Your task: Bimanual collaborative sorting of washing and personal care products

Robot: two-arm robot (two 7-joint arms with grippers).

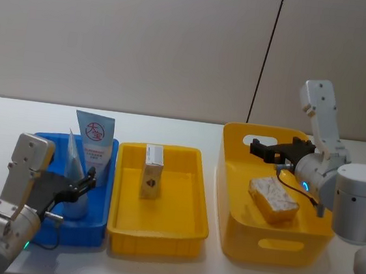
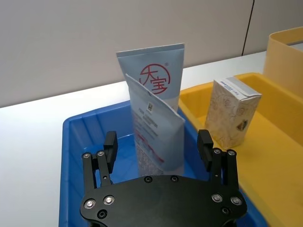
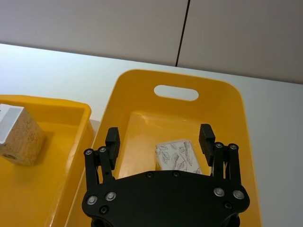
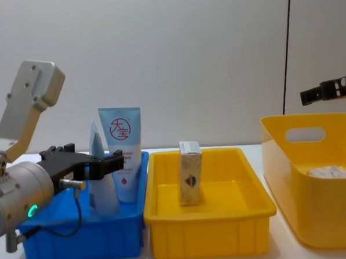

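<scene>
Two light blue squeeze tubes stand in the blue tray [image 1: 92, 229]. The rear tube [image 1: 96, 138] shows its red round logo, and the nearer tube [image 2: 154, 137] stands edge-on in front of it. My left gripper [image 1: 86, 186] is open, its fingers [image 2: 110, 144] on either side of the nearer tube with a gap on both sides. A cream box [image 1: 152, 171] stands upright in the low yellow tray [image 1: 159, 238]. Another cream box [image 1: 273, 199] lies flat in the deep yellow basket [image 1: 270, 241]. My right gripper [image 1: 266, 152] hovers open above that basket, holding nothing.
The three containers sit side by side on a white table [image 1: 35, 112] with a plain wall behind. The basket has cut-out handles [image 3: 176, 92]. Bare table lies behind the trays and along the front edge.
</scene>
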